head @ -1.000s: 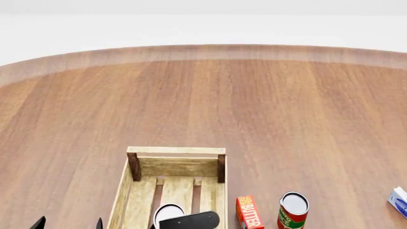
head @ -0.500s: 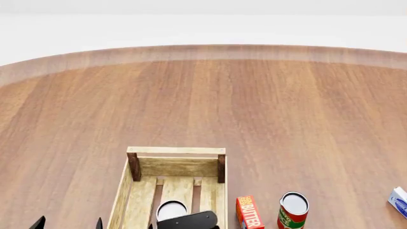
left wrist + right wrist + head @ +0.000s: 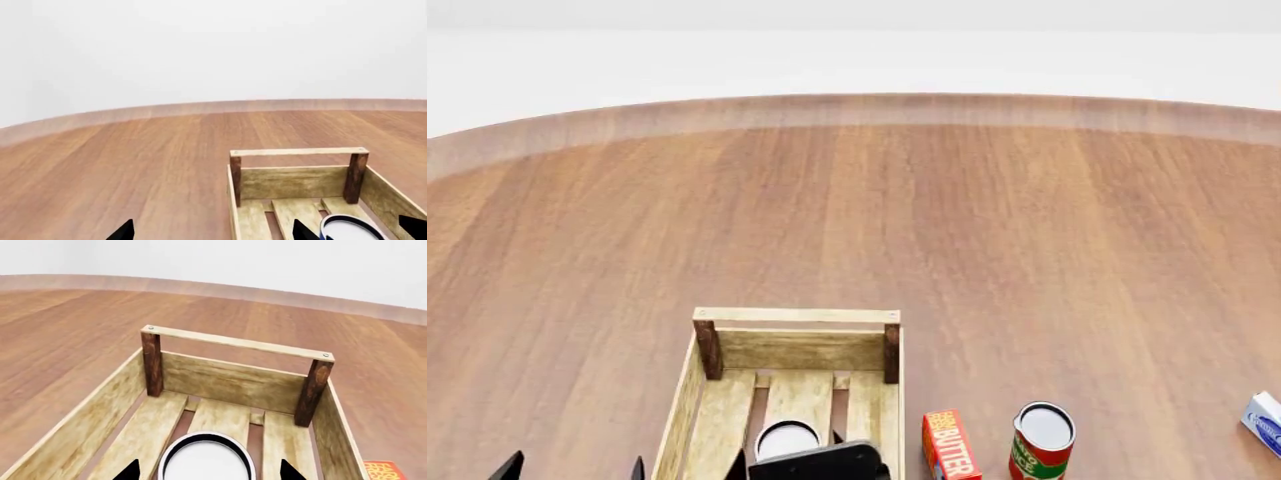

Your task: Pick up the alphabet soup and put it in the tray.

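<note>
The alphabet soup can (image 3: 786, 437) stands upright on the slats inside the tray (image 3: 797, 316), near its front end. In the right wrist view its silver-white top (image 3: 207, 457) lies between my right gripper's (image 3: 208, 471) two dark fingertips, with a gap on each side, so that gripper is open. The tray's far end plank (image 3: 237, 342) is straight ahead. My left gripper (image 3: 213, 231) is open and empty over the bare table just left of the tray (image 3: 297, 152). The can's blue rim (image 3: 347, 225) shows there.
A red butter box (image 3: 950, 445) and a red and green can (image 3: 1042, 440) stand right of the tray. A white and blue box (image 3: 1265, 420) sits at the right edge. The round wooden table (image 3: 854, 200) stretches far ahead.
My right gripper has stayed about where it was in the head view, with about as much of the can's top showing. The can stays in the tray. The left gripper has not moved.
</note>
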Motion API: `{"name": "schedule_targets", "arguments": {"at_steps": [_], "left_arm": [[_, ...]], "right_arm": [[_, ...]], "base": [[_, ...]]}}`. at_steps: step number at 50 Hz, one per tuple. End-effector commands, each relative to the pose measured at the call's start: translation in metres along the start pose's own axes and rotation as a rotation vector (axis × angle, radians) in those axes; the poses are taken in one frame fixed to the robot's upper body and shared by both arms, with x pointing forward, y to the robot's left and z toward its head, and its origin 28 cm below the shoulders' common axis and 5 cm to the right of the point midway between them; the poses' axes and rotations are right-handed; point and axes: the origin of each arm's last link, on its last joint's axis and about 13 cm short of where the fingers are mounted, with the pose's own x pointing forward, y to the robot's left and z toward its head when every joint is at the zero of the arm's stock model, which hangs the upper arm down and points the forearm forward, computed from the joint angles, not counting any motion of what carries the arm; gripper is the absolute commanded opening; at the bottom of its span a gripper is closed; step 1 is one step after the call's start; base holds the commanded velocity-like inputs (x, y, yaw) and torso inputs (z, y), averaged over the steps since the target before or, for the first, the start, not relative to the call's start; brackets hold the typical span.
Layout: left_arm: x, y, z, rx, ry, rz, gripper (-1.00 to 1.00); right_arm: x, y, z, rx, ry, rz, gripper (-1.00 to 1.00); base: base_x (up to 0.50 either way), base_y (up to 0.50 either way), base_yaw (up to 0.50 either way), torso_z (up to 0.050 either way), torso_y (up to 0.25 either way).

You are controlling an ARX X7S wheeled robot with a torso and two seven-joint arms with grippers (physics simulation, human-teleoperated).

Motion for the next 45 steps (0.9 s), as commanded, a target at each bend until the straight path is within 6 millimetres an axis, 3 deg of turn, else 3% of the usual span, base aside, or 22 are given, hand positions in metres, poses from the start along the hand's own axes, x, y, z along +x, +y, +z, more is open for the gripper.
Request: {"name": "schedule_targets", "arguments": {"at_steps": [1,14,28,45], "left_arm": [[-0.002,-0.001,0.001,0.013,-0.018,-0.007,1.0],[-0.003,-0.001,0.003,0.026,-0.044,-0.009,1.0],[-0.007,0.0,0.01,0.024,-0.086,-0.002,1.0],[-0.015,-0.001,0.04,0.003,-0.158,-0.012,1.0]], "right_arm": [[-0.008,0.002,0.004,-0.016,-0.07,-0.01,1.0],[-0.023,0.0,0.008,-0.004,-0.159,-0.027,1.0],[-0.046,-0.01,0.026,0.007,-0.289,-0.037,1.0],[-0.08,-0.027,0.069,0.078,-0.429,-0.073,1.0]], "base": [[0.0,0.0,0.0,0.0,0.0],[0.0,0.0,0.0,0.0,0.0],[0.0,0.0,0.0,0.0,0.0],[0.0,0.0,0.0,0.0,0.0]]}}
